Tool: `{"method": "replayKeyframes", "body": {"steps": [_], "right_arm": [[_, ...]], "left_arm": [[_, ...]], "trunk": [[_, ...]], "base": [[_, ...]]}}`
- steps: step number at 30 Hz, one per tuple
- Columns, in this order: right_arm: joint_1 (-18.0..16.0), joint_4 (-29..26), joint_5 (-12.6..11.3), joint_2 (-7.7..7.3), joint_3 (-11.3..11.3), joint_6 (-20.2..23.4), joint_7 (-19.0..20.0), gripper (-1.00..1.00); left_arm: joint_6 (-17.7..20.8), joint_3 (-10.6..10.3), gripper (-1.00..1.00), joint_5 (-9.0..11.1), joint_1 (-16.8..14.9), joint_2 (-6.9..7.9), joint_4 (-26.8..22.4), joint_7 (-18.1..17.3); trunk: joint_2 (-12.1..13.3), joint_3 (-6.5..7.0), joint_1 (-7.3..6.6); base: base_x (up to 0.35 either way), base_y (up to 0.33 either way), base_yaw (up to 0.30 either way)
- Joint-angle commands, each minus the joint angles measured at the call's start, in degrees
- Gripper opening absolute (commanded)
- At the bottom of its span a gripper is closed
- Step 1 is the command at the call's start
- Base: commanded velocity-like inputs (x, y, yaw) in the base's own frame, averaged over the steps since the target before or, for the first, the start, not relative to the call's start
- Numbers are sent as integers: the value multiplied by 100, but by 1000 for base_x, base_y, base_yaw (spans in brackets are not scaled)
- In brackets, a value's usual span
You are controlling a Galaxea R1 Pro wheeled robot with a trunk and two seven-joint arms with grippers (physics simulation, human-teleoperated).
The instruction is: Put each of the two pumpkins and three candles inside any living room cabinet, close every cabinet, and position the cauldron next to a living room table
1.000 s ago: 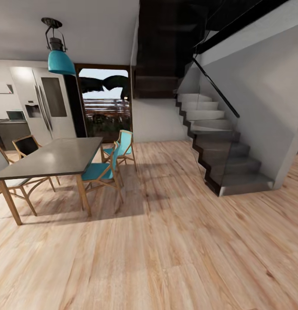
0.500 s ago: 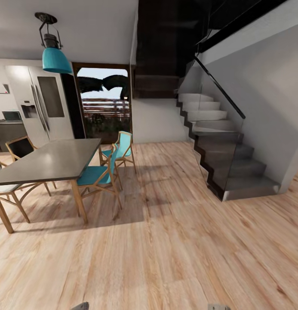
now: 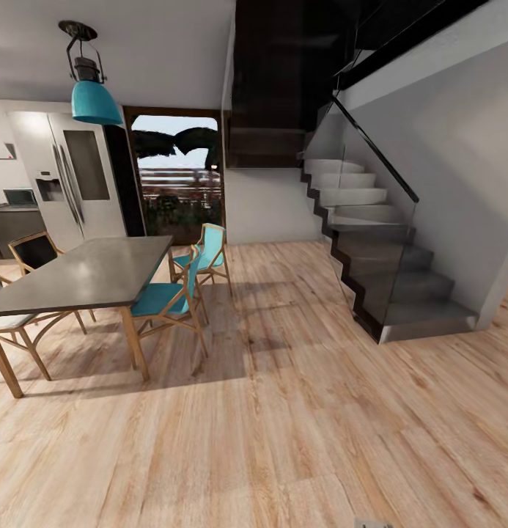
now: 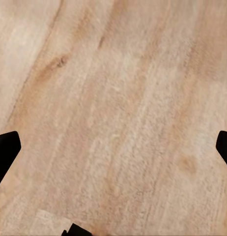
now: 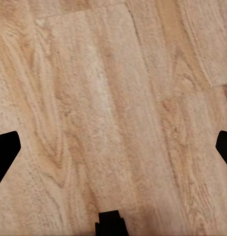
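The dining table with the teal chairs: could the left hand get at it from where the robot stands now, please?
Probably not. The dining table stands well off across open wooden floor, and the left hand hangs open over bare boards.

We see a pale, matt wood-grain floor (image 3: 297,440), a smooth grey dining table (image 3: 92,271) top, and glass stair panels (image 3: 371,242).

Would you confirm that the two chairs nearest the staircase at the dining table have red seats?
Not quite: the head view shows those two chairs beside the dining table, on the side toward the staircase, with teal seats, not red. They match the teal pendant lamp above the table.
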Motion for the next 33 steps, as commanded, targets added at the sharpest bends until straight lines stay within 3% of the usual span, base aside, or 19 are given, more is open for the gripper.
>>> {"method": "replayKeyframes", "body": {"steps": [1,7,11,33], "right_arm": [[-2,-11,-7,3,-6,33,-9,100],[-4,-10,-7,3,-6,24,12,100],[-2,-10,-7,3,-6,24,12,100],[-2,-10,-4,4,-6,24,14,100]], "left_arm": [[-28,-18,100,99,-3,-3,3,6],[-59,-30,100,392,-5,-24,-2,11],[-36,-32,100,414,-5,-27,2,5],[-5,-32,100,418,-10,-11,13,3]], "trunk": [[-3,-7,0],[-3,-48,0],[-3,-85,0],[879,103,-483]], "base": [[0,0,0],[0,0,0],[0,0,0],[0,0,0]]}}
